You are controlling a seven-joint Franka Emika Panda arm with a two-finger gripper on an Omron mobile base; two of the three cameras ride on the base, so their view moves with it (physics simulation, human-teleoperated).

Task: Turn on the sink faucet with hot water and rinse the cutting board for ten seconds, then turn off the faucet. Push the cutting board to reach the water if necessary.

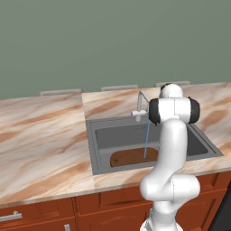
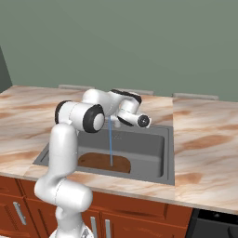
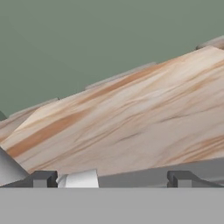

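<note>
One water (image 1: 146, 137) stream hitting cutting board (image 1: 131, 157), no readable writing

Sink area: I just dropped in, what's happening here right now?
The small light-grey metal faucet is running: a thin light-blue stream of water falls onto the flat dark-brown wooden cutting board lying in the rectangular dark-grey sink. The white arm reaches over the basin by the faucet, its gripper open and holding nothing. The rinse is under way; the tap is not yet shut off.
</note>
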